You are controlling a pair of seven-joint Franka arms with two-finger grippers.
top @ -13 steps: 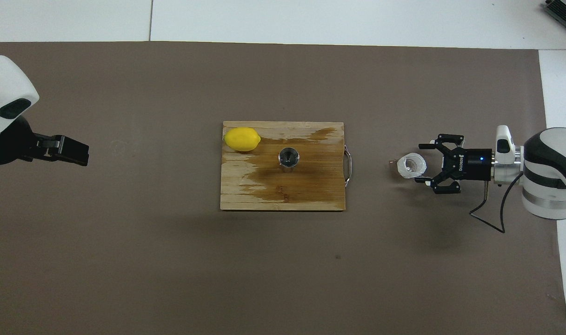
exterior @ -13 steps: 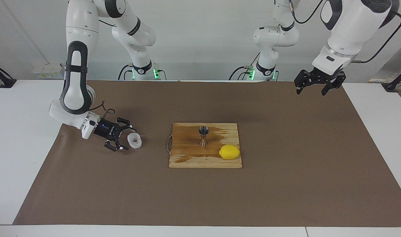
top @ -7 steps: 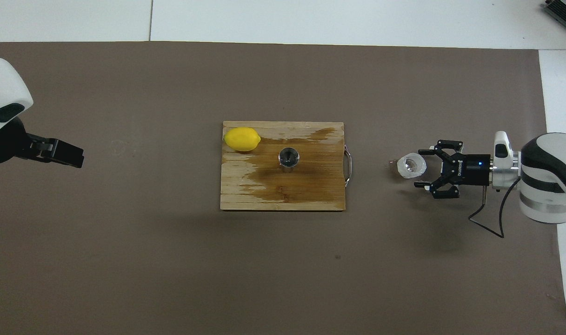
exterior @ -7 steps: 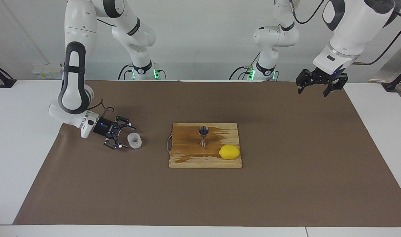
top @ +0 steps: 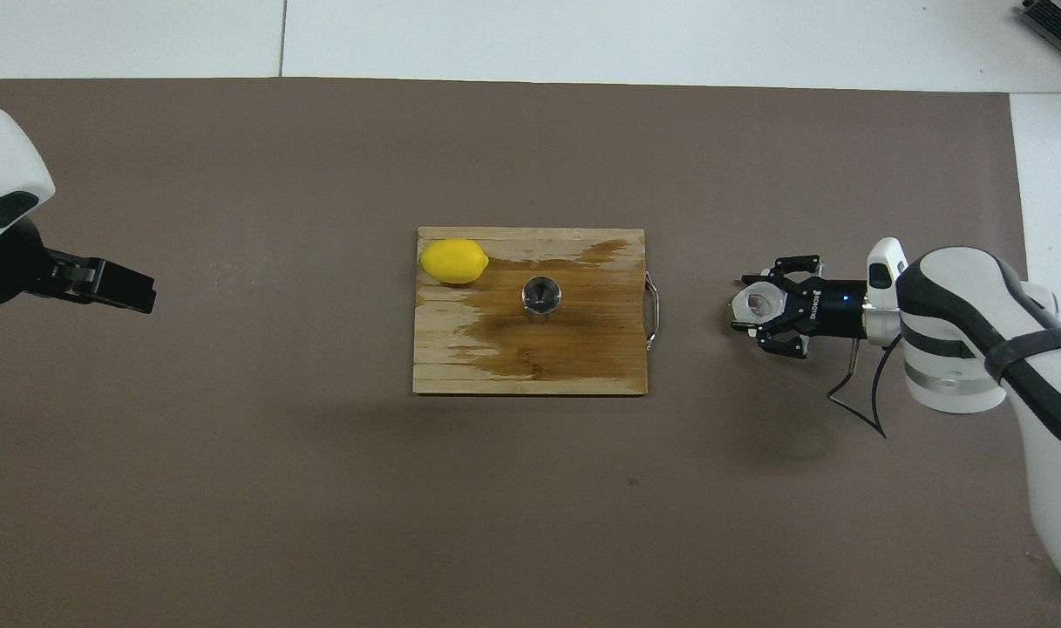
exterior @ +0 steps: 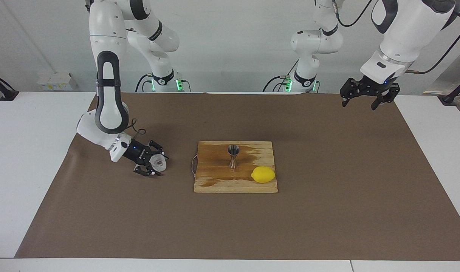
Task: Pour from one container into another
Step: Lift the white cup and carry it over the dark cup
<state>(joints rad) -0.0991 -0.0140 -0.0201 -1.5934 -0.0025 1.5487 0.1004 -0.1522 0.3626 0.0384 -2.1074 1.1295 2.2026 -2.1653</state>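
Right tool (exterior: 157,165) low at the right arm's end of the tabletop, fingers around the crinkled cup (exterior: 158,163); whether clamped, cannot tell. Left tool (exterior: 363,99) raised, spread wide, arm waiting. Jigger (exterior: 233,155) upright on board (exterior: 218,181).

We see a shiny steel jigger (exterior: 233,155) on a wooden board (exterior: 214,181) with a darker wet-looking stain, a translucent crinkled plastic cup (exterior: 158,162), a smooth-skinned lemon (exterior: 263,174), and matt brown paper (exterior: 328,211).

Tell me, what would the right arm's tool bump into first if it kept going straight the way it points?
The right tool already has the small white crinkled cup between its fingers. Past that, probably the wire handle of the wooden cutting board.
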